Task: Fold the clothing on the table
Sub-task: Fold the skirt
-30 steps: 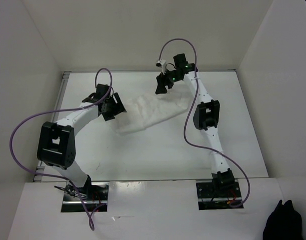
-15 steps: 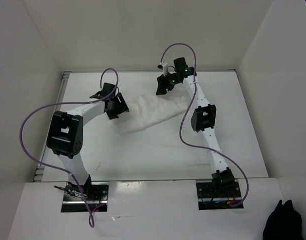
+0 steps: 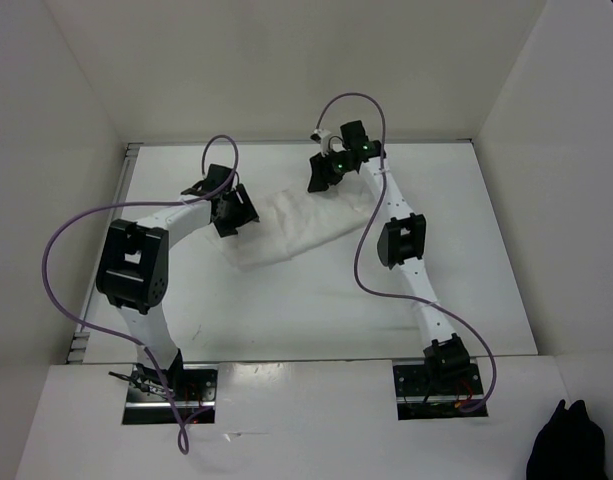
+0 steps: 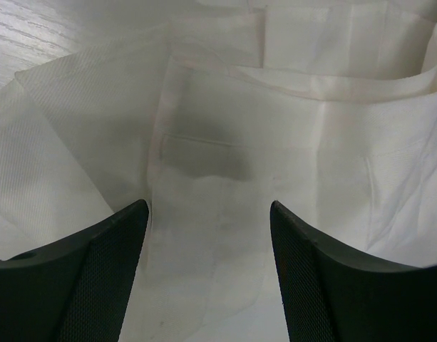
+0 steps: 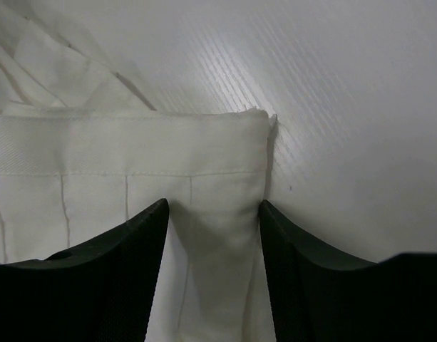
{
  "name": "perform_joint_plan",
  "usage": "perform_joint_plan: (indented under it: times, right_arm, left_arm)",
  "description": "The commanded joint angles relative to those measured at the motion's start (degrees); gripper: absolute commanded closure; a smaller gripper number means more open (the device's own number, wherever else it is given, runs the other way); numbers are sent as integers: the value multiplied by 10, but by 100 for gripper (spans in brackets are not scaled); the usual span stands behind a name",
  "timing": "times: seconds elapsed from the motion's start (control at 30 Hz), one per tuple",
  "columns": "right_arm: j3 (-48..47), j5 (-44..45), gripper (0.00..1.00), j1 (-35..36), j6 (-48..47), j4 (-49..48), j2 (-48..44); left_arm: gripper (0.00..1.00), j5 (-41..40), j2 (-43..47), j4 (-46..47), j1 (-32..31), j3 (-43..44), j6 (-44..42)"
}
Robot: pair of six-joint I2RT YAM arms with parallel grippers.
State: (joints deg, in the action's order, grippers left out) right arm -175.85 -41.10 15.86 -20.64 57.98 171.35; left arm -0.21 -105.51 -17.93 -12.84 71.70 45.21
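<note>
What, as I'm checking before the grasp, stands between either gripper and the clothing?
Nothing visible. The left gripper hangs open-jawed right over the clothing; the right gripper straddles its hemmed corner, bare table beside it.

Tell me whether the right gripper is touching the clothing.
Cannot tell. The right wrist view shows the corner of the clothing between the open fingers of the right gripper, but no clear contact or gap.

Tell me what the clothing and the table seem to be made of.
The clothing: thin woven fabric, probably cotton, matte white; a fine ribbed weave, stitched hems and soft folds show. The table: a hard, smooth white board, perhaps laminate, slightly glossy; it throws back a streak of light and shows faint grain lines.
</note>
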Motion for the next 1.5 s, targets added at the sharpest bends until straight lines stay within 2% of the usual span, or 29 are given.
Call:
perform_joint_plan:
  times: [0.0,0.07,0.1,0.17,0.2,0.3,0.47,0.67,0.8,0.97,1.23,1.3,1.37,1.47]
  right_arm:
    - [-36,17,42,8,39,-48,18]
    - [-36,25,48,8,51,-54,23]
    - [-36,25,56,8,51,-62,23]
    - [-36,30,66,8,56,-68,23]
    - [-36,36,79,8,62,-68,23]
    - [-36,44,100,8,68,-68,23]
    - [-36,31,100,-3,78,-53,-27]
    - [-36,5,100,-33,130,-15,-128]
    - [-36,45,100,-54,153,6,-168]
    - [-36,102,100,-75,153,50,-155]
    - [-36,102,100,-81,147,33,-47]
    - [-36,102,100,-81,147,28,-41]
    - [-36,108,100,-81,141,28,-41]
    - [-36,103,100,-81,141,28,-47]
  left_arm:
    - [24,-12,-12,0,-2,24,-1]
    - [24,-12,-12,0,-2,24,-1]
    - [24,-12,-12,0,-2,24,-1]
    - [24,-12,-12,0,-2,24,-1]
    - [24,-12,-12,0,-2,24,-1]
    - [24,-12,-12,0,-2,19,-1]
    - [25,-18,-7,0,-2,19,5]
    - [27,-24,-1,11,4,6,5]
    - [29,-24,-7,24,9,1,11]
    - [32,-24,-12,24,9,6,16]
    - [32,-7,-17,29,9,12,16]
    - [32,21,-17,47,9,24,11]
    - [25,55,-17,82,9,39,-6]
    - [21,106,-56,111,9,79,-7]
